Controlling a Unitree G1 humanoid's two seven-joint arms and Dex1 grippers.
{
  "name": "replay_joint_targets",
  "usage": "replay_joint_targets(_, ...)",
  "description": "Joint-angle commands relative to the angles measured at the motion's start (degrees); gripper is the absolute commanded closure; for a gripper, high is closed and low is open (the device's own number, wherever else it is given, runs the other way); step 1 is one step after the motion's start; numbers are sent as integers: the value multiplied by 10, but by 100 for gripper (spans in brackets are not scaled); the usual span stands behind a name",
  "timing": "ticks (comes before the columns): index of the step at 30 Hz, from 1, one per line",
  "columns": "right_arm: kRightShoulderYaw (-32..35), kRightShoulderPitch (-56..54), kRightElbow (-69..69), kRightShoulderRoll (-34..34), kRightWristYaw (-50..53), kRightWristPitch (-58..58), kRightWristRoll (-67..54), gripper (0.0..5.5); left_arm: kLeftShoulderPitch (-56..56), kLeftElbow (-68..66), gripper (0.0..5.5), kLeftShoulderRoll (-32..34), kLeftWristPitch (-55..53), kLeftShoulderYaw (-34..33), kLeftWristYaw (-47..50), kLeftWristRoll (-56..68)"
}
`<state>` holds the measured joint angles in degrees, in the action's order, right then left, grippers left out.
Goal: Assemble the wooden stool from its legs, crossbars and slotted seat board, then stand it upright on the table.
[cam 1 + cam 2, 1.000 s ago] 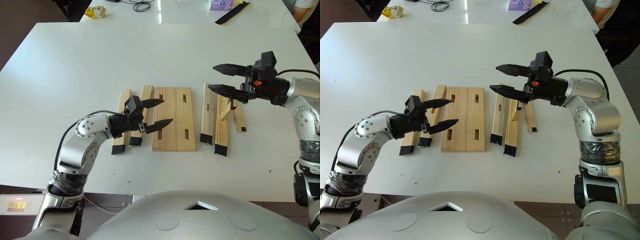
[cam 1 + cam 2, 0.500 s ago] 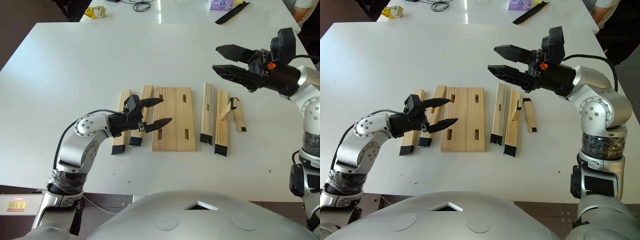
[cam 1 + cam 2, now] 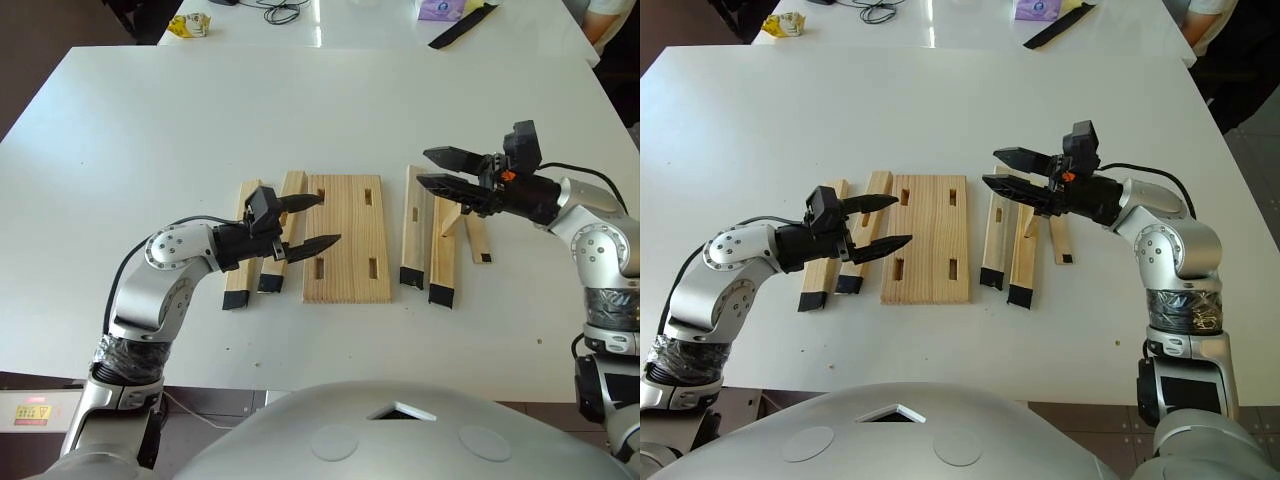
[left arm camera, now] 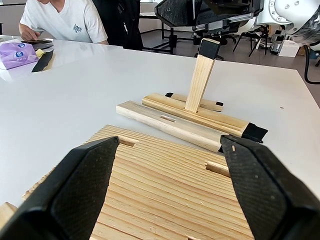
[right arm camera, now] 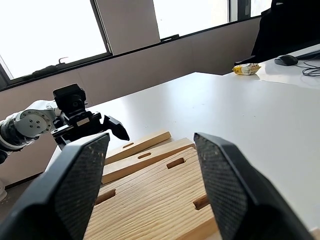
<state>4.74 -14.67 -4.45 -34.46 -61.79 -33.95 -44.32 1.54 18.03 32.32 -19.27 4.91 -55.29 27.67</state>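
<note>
The slotted seat board lies flat mid-table. Two legs lie along its left side, and two more legs lie to its right. A short crossbar stands up from a slot in one of the right legs, with a second crossbar flat beside them. My left gripper hovers open over the board's left edge, holding nothing. My right gripper is open above the far ends of the right legs, close to the standing crossbar. The board lies to the left of the right gripper's fingers.
The white table has wide bare room on the left, far and near sides. Behind it, a second table holds a yellow packet, a purple pack and a black strap.
My right gripper rose and pulled back to the right, then came down again over the right legs, still open. The left arm has barely moved. The wooden parts lie as before.
</note>
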Motion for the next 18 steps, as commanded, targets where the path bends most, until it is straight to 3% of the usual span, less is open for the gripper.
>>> replay_joint_targets(1, 62, -25, -82, -14, 52, -64, -80, 239, -8, 7, 173, 3, -3, -3, 8, -2)
replay_joint_targets(3, 99, -36, -126, -25, 101, -100, -127, 239, -18, 15, 173, 1, -2, -7, 16, -2)
replay_joint_targets(8, 223, 2, -232, -126, 279, -207, -432, 239, -60, 36, 173, -2, 2, -24, 38, 0)
replay_joint_targets(11, 266, 82, -283, -220, 247, -267, -587, 239, -81, 46, 173, -4, 2, -35, 50, 3)
replay_joint_targets(14, 201, 155, -302, -263, 152, -344, -506, 239, -89, 49, 173, -12, 4, -43, 65, -1)
replay_joint_targets(18, 121, 223, -321, -260, 112, -317, -363, 239, -69, 42, 173, -11, 1, -32, 61, -3)
